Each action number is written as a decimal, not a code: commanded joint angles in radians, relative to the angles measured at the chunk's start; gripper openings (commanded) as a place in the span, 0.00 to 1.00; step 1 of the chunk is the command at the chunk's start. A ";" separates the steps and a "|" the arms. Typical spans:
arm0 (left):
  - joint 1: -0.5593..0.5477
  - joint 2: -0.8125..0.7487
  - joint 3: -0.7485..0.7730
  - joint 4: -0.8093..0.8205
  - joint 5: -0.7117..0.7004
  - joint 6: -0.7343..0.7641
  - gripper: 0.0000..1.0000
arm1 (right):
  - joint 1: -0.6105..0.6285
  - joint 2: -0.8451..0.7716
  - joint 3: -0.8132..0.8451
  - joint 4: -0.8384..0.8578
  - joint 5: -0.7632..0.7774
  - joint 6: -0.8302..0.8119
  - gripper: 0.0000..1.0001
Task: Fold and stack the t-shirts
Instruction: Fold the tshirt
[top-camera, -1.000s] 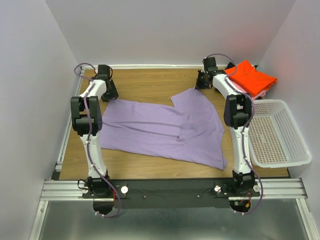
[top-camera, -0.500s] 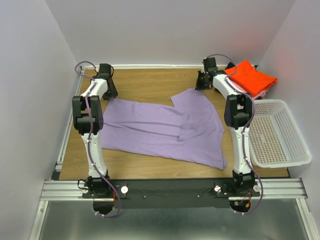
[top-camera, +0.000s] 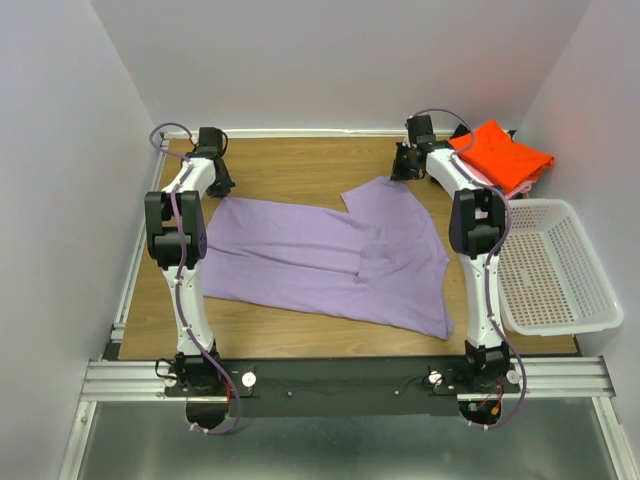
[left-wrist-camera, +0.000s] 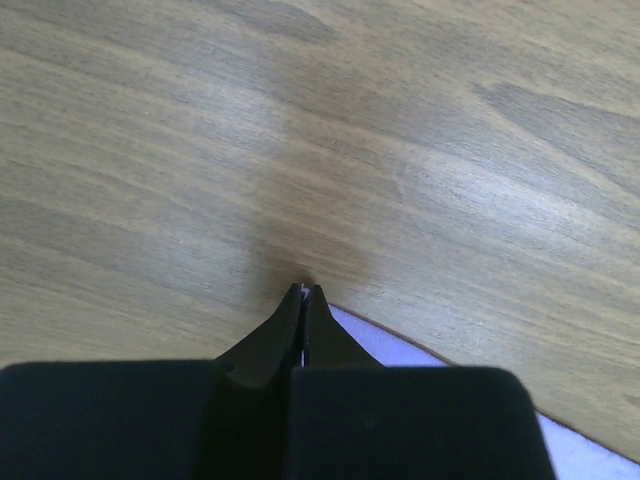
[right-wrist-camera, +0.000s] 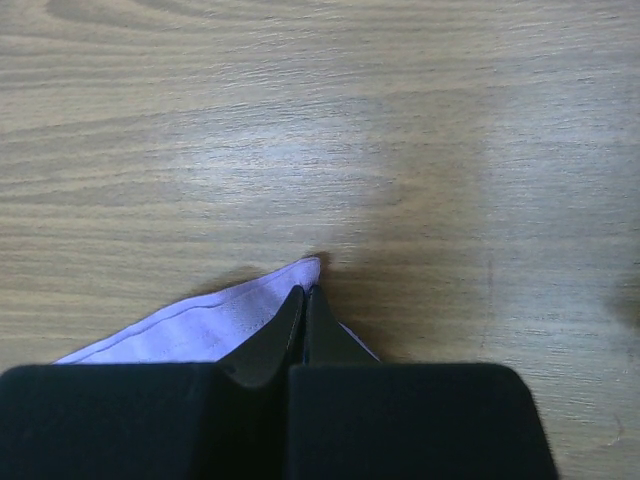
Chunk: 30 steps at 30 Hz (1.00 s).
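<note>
Bench (top-camera: 300, 330), near edge: both arm bases are bolted side by side.

Mid bench: the lavender shirt (top-camera: 330, 260) lies spread flat between the two arms. Its right part is folded over onto the body, and one near corner reaches toward the right arm base. A white mesh basket (top-camera: 560, 325) sits to the right of the right arm, apart from the shirt.

Far left: the left tool (top-camera: 220, 184) is down at the bench, just beyond the shirt's far left corner. In the left wrist view its fingers (left-wrist-camera: 285, 320) are pressed together. Lavender cloth (left-wrist-camera: 590, 455) shows just beside them on the right. I cannot tell whether any cloth is caught.

Far right: the right tool (top-camera: 400, 172) sits at the shirt's far right corner. In the right wrist view its fingers (right-wrist-camera: 290, 315) are together, and the cloth tip (right-wrist-camera: 230, 320) pokes just past them. A pinch cannot be confirmed.

Far right corner: a folded orange-red shirt (top-camera: 502, 155) rests on top of a pink shirt (top-camera: 515, 189), beyond the basket.
</note>
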 joint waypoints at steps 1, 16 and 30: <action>-0.004 0.023 0.021 0.024 0.036 0.001 0.00 | -0.013 -0.026 -0.011 -0.071 -0.003 0.009 0.02; -0.004 0.146 0.363 0.006 0.188 0.012 0.00 | -0.098 0.053 0.330 -0.074 -0.055 0.069 0.02; -0.003 0.000 0.116 0.202 0.208 0.110 0.00 | -0.104 -0.136 0.110 -0.060 -0.188 -0.002 0.01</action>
